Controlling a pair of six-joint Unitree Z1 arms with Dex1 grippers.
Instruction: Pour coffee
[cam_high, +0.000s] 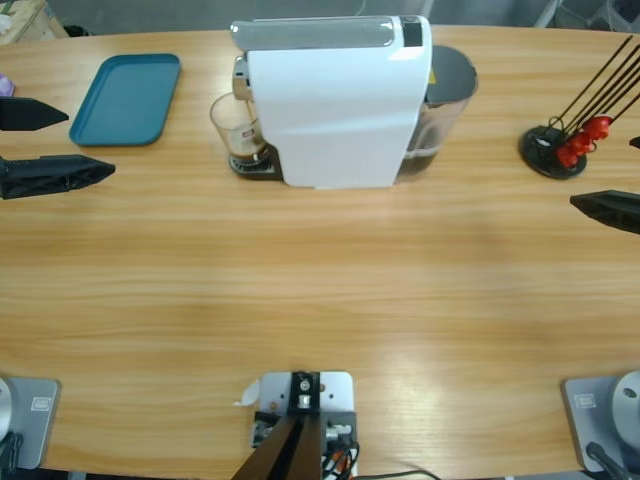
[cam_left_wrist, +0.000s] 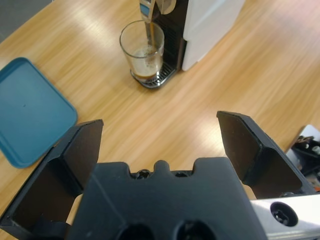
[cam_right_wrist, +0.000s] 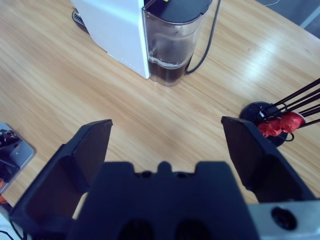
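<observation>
Only in the left wrist view do we see coffee (cam_left_wrist: 148, 37) streaming into the glass (cam_left_wrist: 143, 52); both claws, left claw (cam_left_wrist: 160, 145) and right claw (cam_right_wrist: 167, 150), spread, empty; teal tray (cam_high: 126, 98) nearby.

The long wooden table (cam_high: 320, 290) filled nearly everything, its pale grain running side to side under an even, soft light, with a faint sheen across the middle. Its far edge curved gently from eleven o'clock round to one o'clock. Beyond that curve lay a strip of grey floor (cam_high: 150, 14), dull and plain. Up at eleven o'clock a bit of light wooden furniture (cam_high: 22, 20) poked into the corner. At one o'clock, past the table's rim, slim pale legs (cam_high: 548, 12) of some stand showed against the grey.
</observation>
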